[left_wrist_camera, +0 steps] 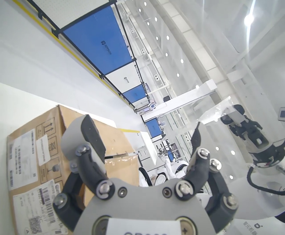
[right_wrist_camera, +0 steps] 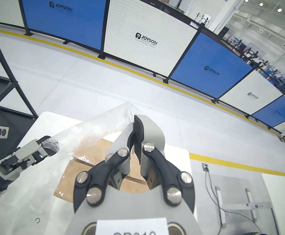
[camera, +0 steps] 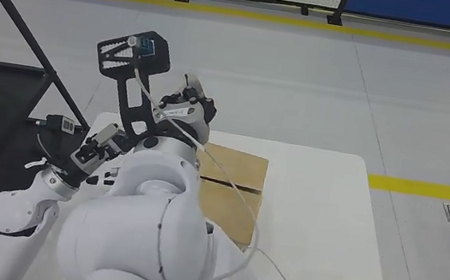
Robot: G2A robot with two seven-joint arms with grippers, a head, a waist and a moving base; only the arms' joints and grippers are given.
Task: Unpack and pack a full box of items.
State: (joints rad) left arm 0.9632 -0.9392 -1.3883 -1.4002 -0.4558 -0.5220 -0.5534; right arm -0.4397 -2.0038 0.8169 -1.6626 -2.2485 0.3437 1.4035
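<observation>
Overhead, right gripper (right_wrist_camera: 134, 124) pinches film (right_wrist_camera: 100, 132) edge.

Your box (right_wrist_camera: 71, 178): matt brown cardboard, white paper labels (left_wrist_camera: 21, 153), glossy clear tape (left_wrist_camera: 118, 161). Your film (right_wrist_camera: 100, 129): thin clear plastic, crinkled. The table (right_wrist_camera: 44, 211): smooth, white. The right gripper (right_wrist_camera: 134, 121) pads (right_wrist_camera: 138, 131): ribbed, matt black.

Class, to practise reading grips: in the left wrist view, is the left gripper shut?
No: the left gripper is open, its fingers standing wide apart.
</observation>
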